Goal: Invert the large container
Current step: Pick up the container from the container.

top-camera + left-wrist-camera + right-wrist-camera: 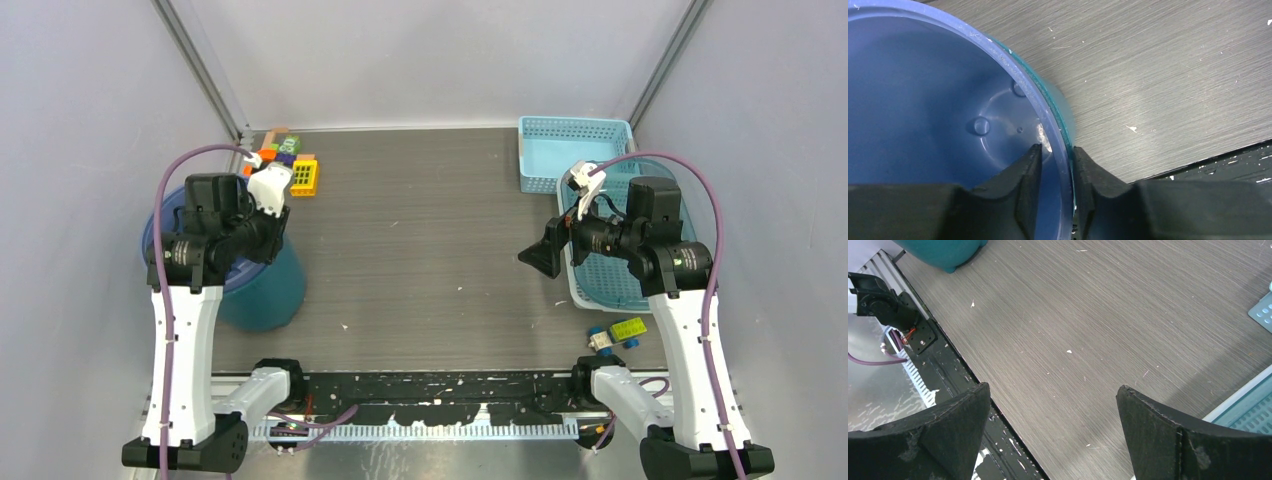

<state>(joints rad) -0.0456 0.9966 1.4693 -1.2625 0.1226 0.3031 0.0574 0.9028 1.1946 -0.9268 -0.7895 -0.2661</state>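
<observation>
In the top external view, the large container [262, 298], a round pail that is teal outside and blue inside, is seen standing upright with its mouth up at the left edge of the grey, brushed-grain table [420, 230]. The left gripper [274, 238] is set over its rim. The right gripper [545, 258] is held spread wide in the air with nothing in it, just beside a pale blue perforated basket [600, 285]. A second such basket [575, 150] is seen behind it, some coloured toy blocks [285, 158] at the back left, and a lime brick [628, 328] near the right base. In the left wrist view the rim is shown between jaws still closing on it, one finger inside against the smooth blue wall [923, 100] and one outside. The interior is seen to be bare. Whether one moulding or two nested pails are present cannot be told. The wall is judged to be thin, glossy moulded plastic: light, fairly stiff, likely to flex at the lip and slippery under the pads. The rim is therefore judged the natural hold, though the body may swing about the pinch as it is inverted. In the right wrist view, only the pail's teal base is seen at the top left, well apart from the open black fingers [948, 430].
</observation>
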